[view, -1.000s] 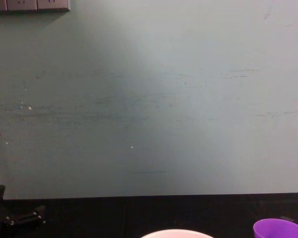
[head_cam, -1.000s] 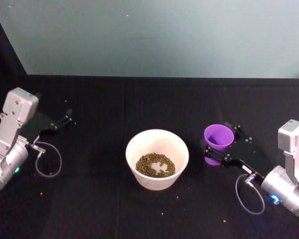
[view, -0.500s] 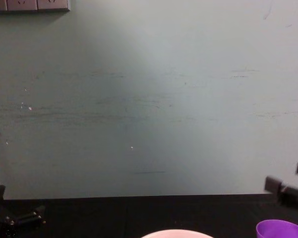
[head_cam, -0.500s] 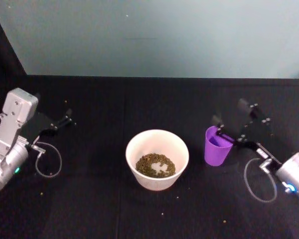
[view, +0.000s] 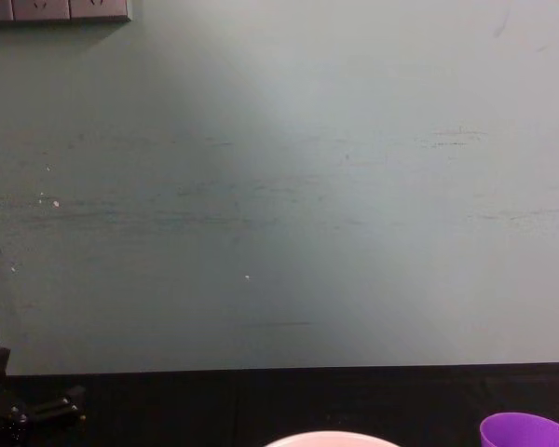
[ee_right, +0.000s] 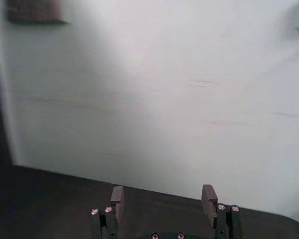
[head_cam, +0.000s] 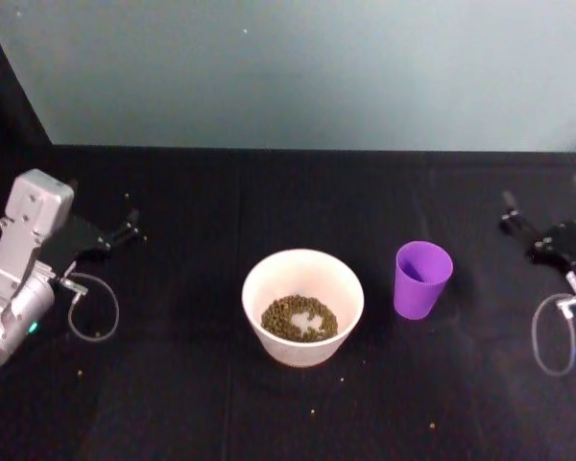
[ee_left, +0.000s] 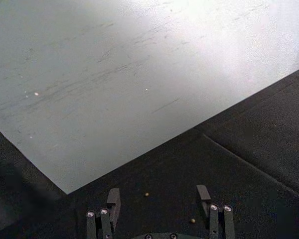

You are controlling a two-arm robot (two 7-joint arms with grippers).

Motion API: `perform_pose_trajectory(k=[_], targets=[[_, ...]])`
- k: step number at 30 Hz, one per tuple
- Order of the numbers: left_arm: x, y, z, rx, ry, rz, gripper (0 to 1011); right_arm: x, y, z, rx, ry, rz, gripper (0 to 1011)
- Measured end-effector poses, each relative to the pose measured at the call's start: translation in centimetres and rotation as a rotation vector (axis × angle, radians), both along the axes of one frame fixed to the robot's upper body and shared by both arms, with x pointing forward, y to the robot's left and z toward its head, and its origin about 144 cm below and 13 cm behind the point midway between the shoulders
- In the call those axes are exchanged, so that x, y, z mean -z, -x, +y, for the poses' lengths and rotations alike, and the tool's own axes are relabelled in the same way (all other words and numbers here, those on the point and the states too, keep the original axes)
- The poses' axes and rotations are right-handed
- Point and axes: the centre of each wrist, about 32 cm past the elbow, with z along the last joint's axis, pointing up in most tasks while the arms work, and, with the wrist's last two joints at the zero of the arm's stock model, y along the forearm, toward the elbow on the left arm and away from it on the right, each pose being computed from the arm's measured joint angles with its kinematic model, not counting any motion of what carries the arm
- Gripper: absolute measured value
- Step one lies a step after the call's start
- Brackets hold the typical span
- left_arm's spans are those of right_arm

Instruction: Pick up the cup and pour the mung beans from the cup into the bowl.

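The cup [head_cam: 422,279] stands upright on the black surface [head_cam: 202,403], just to the right of the bowl [head_cam: 302,305], w/ a small gap between them. It looks empty inside. In the chest view the cup's rim [view: 528,430] peeks up at the bottom right, and the bowl's pale rim [view: 331,438] shows at the bottom middle.

The mung beans [head_cam: 300,319] lie in a low heap at the bottom of the bowl, w/ a bare white patch in the middle of the heap. A few stray beans [head_cam: 312,413] sit on the surface near the bowl.

The right gripper [head_cam: 549,223] is far off at the right edge of the surface, well apart from the cup. Nothing is between its fingers [ee_right: 208,198]; in the right wrist view they stand wide apart, pointing at the pale wall [ee_right: 154,94]. The cup is to the left of this gripper, not touching it.

The left gripper [head_cam: 130,229] rests at the left side of the surface, well apart from the bowl and cup. Its fingers [ee_left: 113,198] are apart too, w/ nothing held, and a couple of loose beans lie on the surface by them.
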Motion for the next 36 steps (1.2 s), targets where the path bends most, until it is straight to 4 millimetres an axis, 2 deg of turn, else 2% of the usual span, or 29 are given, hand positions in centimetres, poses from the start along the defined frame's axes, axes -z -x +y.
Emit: perform_pose_trajectory(k=[8,36], targets=[[0.00,0.00,0.00,0.000,0.000,0.000,1000,0.77,0.02,-0.31,0.118,-0.017,0.025,1000],[0.00,0.00,0.00,0.000,0.000,0.000,1000,0.98,-0.21,-0.35,0.111,-0.018,0.030,1002]])
